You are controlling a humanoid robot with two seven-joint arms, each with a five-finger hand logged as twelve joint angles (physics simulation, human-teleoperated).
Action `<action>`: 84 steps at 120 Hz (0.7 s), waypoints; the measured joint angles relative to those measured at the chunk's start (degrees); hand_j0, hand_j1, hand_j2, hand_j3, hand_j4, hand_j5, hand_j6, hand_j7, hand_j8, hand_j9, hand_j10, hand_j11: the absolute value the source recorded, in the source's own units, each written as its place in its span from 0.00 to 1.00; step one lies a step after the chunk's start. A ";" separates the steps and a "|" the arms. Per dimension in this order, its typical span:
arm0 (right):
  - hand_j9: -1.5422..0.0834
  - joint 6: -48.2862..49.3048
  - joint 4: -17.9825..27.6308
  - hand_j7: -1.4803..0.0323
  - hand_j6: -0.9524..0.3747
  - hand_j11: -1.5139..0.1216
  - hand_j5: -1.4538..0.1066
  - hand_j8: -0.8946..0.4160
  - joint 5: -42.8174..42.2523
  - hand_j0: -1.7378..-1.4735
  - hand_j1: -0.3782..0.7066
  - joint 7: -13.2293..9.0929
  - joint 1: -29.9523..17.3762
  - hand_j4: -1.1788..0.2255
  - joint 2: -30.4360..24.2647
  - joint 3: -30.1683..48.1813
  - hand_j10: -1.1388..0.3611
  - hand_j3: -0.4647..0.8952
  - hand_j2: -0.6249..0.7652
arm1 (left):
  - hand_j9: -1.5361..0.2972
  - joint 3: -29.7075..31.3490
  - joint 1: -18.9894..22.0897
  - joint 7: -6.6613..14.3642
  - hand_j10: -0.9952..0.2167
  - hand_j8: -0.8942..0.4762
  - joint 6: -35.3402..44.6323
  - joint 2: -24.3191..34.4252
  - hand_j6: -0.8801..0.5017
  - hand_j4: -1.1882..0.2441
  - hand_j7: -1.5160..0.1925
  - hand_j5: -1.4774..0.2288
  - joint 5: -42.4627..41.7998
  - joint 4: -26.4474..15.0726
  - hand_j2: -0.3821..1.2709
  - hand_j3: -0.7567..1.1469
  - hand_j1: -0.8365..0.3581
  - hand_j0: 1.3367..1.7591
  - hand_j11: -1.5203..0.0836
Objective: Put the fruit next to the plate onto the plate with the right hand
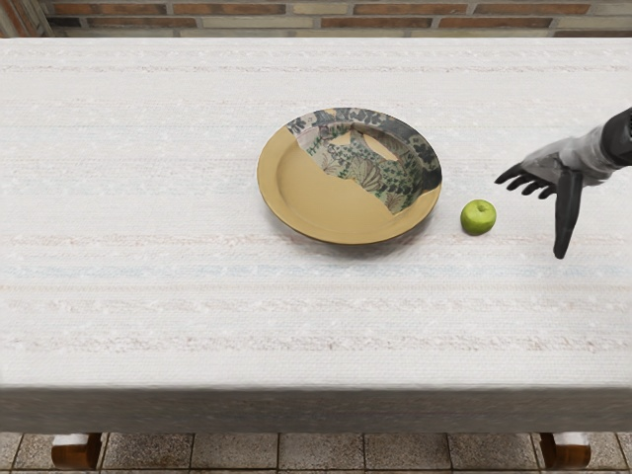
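Apple (478, 216), small and green, sits on the table (148, 296) just beside the right edge of the plate (286, 193), close to it but not touching. It stands alone on the cloth and nothing holds it.

The plate is round and lies flat near the middle of the table. Its inside is a plain mustard yellow on the left part, and the upper right part carries a dark pattern of leaves and flowers.

The right robot hand (553, 176) comes in from the right edge and hangs above the table, to the right of the apple and apart from it. It is released: the dark fingers (523, 182) are spread towards the apple, and 1 long finger points down at the cloth. It grasps nothing.

The table is wide and fills most of the view. A pale, whitish cloth (316, 395) with faint woven stripes covers it and hangs over the front edge. Behind the table runs a brick wall (296, 20) in red-brown tones. Below the front edge there is a floor (316, 452) of beige tiles, and 2 brown wooden legs (76, 450) show at the left and right corners.
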 joint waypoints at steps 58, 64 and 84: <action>0.93 -30.88 15.97 0.96 0.70 0.91 0.91 0.66 -1.61 0.30 0.05 -4.82 -2.85 0.82 -1.43 2.34 0.74 0.34 0.45 | 0.84 0.00 0.00 0.00 0.82 0.65 0.00 0.00 0.64 0.83 0.89 0.87 0.00 0.00 0.23 0.40 0.99 0.76 0.95; 0.93 -32.16 16.25 0.96 0.70 0.91 0.91 0.66 -1.63 0.30 0.05 -4.88 -3.23 0.82 -0.95 2.34 0.74 0.34 0.45 | 0.84 0.00 0.00 0.00 0.82 0.65 0.00 0.00 0.64 0.83 0.89 0.87 0.00 0.00 0.23 0.40 0.99 0.76 0.95; 0.93 -36.43 15.71 0.96 0.70 0.91 0.91 0.66 -6.86 0.30 0.05 -4.96 -5.07 0.82 3.94 2.07 0.74 0.34 0.45 | 0.84 0.00 0.00 0.00 0.82 0.65 0.00 0.00 0.64 0.83 0.89 0.87 0.00 0.00 0.23 0.40 0.99 0.76 0.95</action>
